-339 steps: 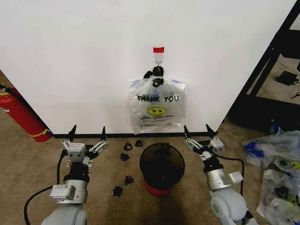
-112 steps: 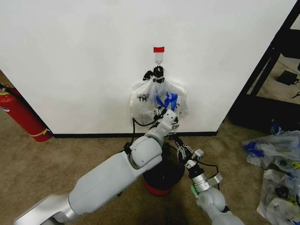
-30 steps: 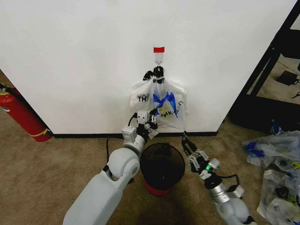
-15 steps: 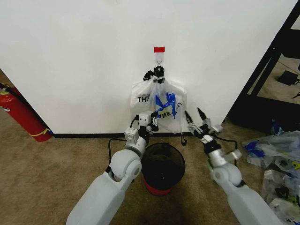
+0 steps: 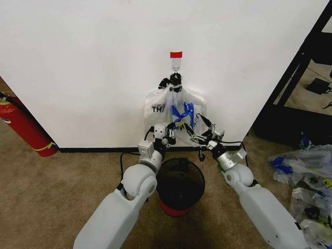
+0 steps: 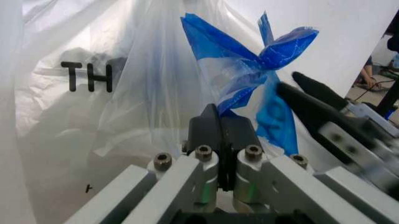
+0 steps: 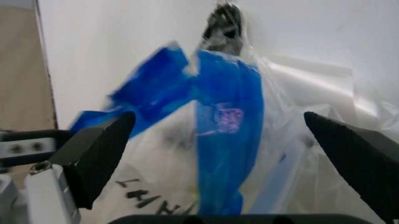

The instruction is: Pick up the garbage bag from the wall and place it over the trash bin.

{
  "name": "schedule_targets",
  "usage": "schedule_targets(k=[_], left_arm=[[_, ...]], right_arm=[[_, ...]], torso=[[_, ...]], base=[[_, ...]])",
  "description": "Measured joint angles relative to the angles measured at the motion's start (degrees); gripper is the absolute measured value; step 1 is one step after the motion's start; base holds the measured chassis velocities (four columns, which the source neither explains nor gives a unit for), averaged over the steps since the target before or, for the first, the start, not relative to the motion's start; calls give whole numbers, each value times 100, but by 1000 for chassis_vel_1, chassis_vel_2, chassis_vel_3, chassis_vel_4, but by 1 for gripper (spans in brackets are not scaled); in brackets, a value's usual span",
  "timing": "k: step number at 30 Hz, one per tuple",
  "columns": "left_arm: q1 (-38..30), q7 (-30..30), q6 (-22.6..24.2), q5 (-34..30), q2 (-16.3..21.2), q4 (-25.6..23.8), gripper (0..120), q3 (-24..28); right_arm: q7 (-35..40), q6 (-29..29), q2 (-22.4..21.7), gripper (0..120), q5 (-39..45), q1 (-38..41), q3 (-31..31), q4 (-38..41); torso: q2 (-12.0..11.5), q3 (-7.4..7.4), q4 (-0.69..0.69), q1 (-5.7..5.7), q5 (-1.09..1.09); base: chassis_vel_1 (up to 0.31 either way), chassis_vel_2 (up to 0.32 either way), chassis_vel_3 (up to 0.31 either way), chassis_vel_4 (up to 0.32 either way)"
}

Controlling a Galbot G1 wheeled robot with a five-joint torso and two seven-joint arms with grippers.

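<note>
The garbage bag [image 5: 175, 110] hangs from a small hook under red tape [image 5: 176, 54] on the white wall [image 5: 93, 67]. Its blue handle strips [image 6: 246, 70] are bunched at the front. My left gripper [image 5: 168, 135] is at the bag's lower front, shut on a fold of its film [image 6: 219, 122]. From the right, my right gripper [image 5: 196, 127] reaches in, open, with one blue strip [image 7: 227, 116] between its spread fingers [image 7: 93, 149]. The black wire-mesh trash bin [image 5: 180, 182] with its red base stands on the carpet right below the bag, between my two arms.
A red fire extinguisher [image 5: 23, 127] leans at the wall on the far left. A black shelf frame [image 5: 298, 72] stands at the right, and several more plastic bags [image 5: 306, 171] lie on the carpet beside it. A black baseboard [image 5: 93, 150] runs along the wall.
My right arm has swung left from beside the bag, and its open fingers now straddle the blue strip. The left gripper has shut on the bag.
</note>
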Motion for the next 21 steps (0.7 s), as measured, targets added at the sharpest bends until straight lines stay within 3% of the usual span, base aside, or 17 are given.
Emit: schedule_targets(k=[10,17,21], left_arm=[[-22,-8,-3,17,-28,42,0,14],[-31,-16,-7,17,-45,33,0,20],[-33,-19,-9,16,-47,5,0,20]], right_arm=[[132,-474,-25,95,-190,307,-182,-140],[156,-680,-125,73,-256,374,-196,-200],[120,-703,-216,53,-245,397,-182,-244]], torso=[[0,0,0,0,0],[0,0,0,-1,1],[0,0,0,-1,1]], base=[[0,0,0,0],[0,0,0,0],[0,0,0,0]])
